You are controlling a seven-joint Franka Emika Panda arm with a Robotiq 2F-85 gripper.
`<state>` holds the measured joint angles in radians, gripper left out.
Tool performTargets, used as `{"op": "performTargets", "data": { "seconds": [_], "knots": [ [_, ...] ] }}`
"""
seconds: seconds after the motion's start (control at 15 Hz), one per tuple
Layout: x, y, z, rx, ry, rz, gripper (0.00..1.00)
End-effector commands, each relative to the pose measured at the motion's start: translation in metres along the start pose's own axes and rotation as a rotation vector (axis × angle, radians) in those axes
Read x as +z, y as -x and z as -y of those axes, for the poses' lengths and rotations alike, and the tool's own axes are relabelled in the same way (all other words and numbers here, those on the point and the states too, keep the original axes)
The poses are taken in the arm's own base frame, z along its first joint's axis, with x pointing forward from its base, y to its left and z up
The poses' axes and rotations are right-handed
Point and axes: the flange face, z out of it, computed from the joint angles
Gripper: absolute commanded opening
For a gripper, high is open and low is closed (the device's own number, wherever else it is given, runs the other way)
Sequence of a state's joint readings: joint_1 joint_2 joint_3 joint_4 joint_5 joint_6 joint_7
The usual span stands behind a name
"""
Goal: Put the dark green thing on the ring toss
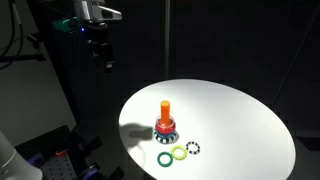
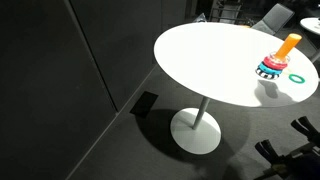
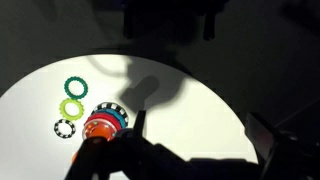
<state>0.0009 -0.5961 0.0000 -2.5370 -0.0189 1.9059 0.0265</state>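
Observation:
The dark green ring (image 1: 164,158) lies flat on the white round table (image 1: 240,115), in front of the ring toss (image 1: 165,118), an orange peg with red and blue-white rings at its foot. In the wrist view the dark green ring (image 3: 75,87) lies at the far end of a row of three loose rings beside the ring toss (image 3: 100,128). The ring toss also shows in an exterior view (image 2: 278,58), with a teal-green ring (image 2: 298,76) next to it. My gripper (image 1: 103,58) hangs high above the table's far left edge. It (image 3: 200,125) is open and empty, well apart from the rings.
A lighter yellow-green ring (image 1: 179,153) and a black-and-white speckled ring (image 1: 194,149) lie beside the dark green one; both show in the wrist view, yellow-green (image 3: 71,107) and speckled (image 3: 65,128). The table stands on a pedestal foot (image 2: 195,132) amid dark curtains.

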Motion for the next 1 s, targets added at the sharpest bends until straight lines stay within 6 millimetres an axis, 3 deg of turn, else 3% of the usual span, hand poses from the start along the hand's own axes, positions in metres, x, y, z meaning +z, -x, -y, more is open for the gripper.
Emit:
{"op": "performTargets", "data": {
  "seconds": [0.0,0.93],
  "knots": [
    [-0.0005,-0.0001,-0.0001,0.0,0.0,0.001,1.0],
    [0.0051,-0.0062,-0.0042,0.02,0.014,-0.012,1.0]
  ]
}}
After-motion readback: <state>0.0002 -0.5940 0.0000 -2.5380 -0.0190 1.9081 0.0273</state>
